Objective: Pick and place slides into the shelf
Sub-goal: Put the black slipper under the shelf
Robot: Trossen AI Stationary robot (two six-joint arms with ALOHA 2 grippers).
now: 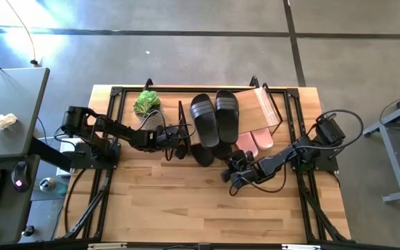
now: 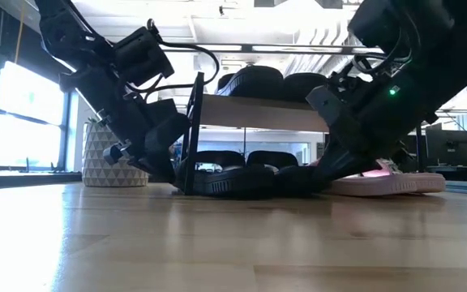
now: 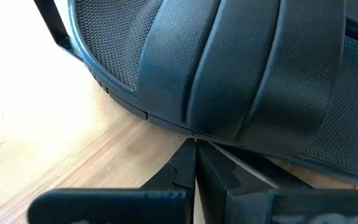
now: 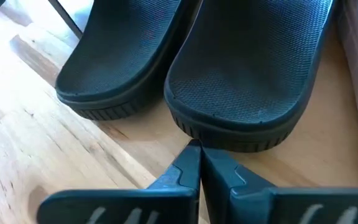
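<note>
Two black slides (image 1: 214, 118) lie on the shelf's (image 1: 271, 104) light wood board. A second black pair (image 1: 203, 154) rests sole-down on the table under that board, its heels toward the near edge. Two pale pink slides (image 1: 255, 142) lie beside that pair on the right, also under the board. My left gripper (image 1: 178, 149) is shut and low at the left side of the lower black pair (image 3: 229, 68). My right gripper (image 1: 229, 169) is shut and low at the heels of that pair (image 4: 241, 81). My left gripper's shut fingertips (image 3: 188, 155) meet the side edge of the left black slide's sole (image 3: 166, 121), just below its strap. They come slanting down from the table's left. The slide stays flat on the table. My right gripper's shut fingertips (image 4: 191, 158) meet the heel end of the right black slide's sole (image 4: 229, 134). They come low from the table's near right, along the slide's length. The slide lies flat on the table under the shelf board.
A potted green plant (image 1: 146, 104) in a patterned white pot (image 2: 108, 158) stands at the shelf's left end. The shelf's thin black frame leg (image 2: 191, 134) stands close to my left gripper. Bare wood table (image 1: 186, 208) lies toward the near edge.
</note>
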